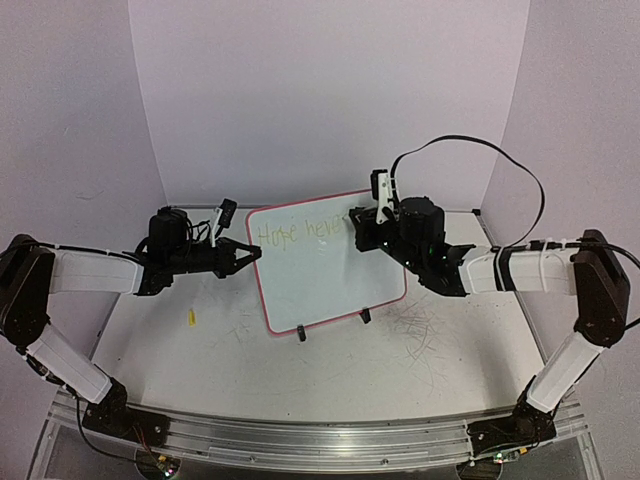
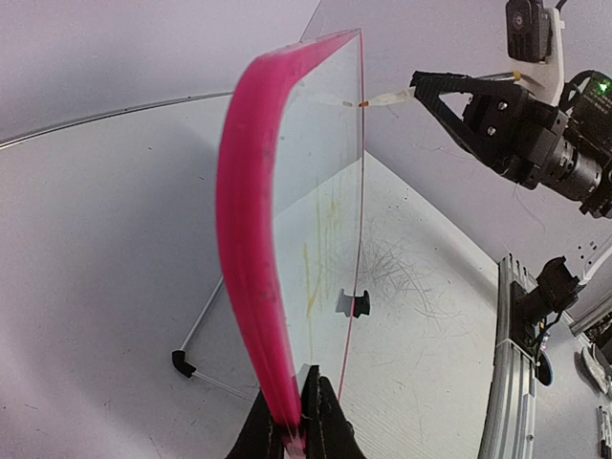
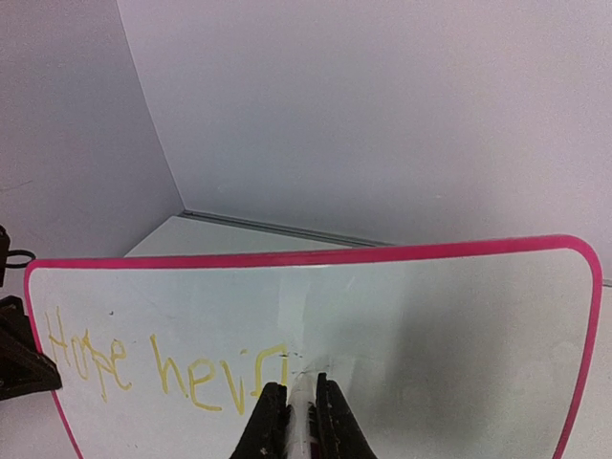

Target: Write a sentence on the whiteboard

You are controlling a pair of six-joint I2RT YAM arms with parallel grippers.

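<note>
The whiteboard (image 1: pixel 335 280) stands tilted on the table, white with a pink-red frame (image 2: pixel 249 239). My left gripper (image 1: pixel 248 256) is shut on its left edge, its jaws pinching the frame (image 2: pixel 298 426). My right gripper (image 1: pixel 362 222) is shut on a white marker (image 3: pixel 306 421) whose tip (image 2: pixel 363 103) touches the board near its upper middle. The sentence (image 3: pixel 163 368) is one yellow line, roughly "Hope never" (image 1: pixel 300 233), and it ends right at the marker tip. The right half of the board (image 3: pixel 449 335) is blank.
Two black clip feet (image 1: pixel 301 335) (image 1: pixel 365 317) hold the board's lower edge. A small yellow cap (image 1: pixel 191 318) lies on the table to the left. Grey scratch marks (image 1: pixel 420 330) cover the tabletop at the right. White walls close in behind and beside.
</note>
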